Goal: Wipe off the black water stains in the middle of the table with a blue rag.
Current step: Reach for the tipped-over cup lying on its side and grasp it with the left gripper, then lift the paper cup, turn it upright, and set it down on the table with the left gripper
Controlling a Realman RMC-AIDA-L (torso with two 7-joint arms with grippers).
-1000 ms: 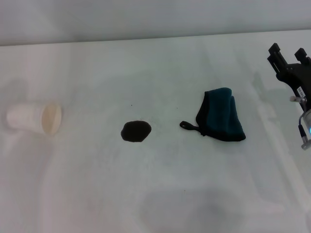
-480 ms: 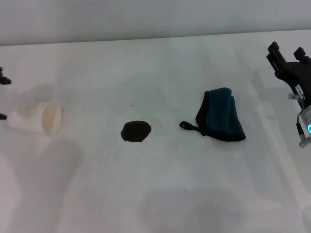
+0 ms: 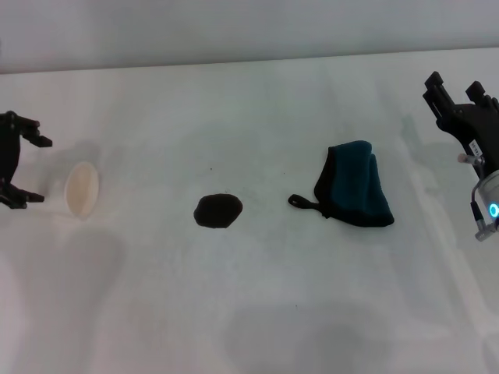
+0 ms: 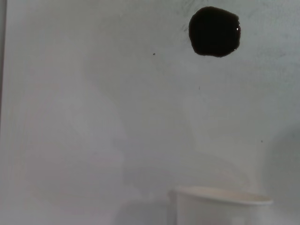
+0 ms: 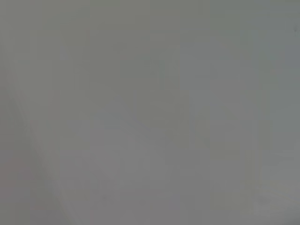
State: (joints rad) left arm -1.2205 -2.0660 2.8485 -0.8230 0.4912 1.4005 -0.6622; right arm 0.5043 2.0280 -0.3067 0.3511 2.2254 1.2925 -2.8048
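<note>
Nearest, mid-table: 1 small oval black-brown water stain [image 3: 218,211] on the wide white matte table [image 3: 257,312], untouched. Just beyond and toward the right, well apart from the stain: small teal-blue soft rag [image 3: 355,193] with black edging, crumpled, its thin black loop tab pointing at the stain. At the left edge: black left gripper [image 3: 19,170], fingers spread above a white paper cup [image 3: 78,189] lying on its side. Farther back at the right edge: black right gripper [image 3: 458,92], raised, fingers parted, holding nothing.
</note>
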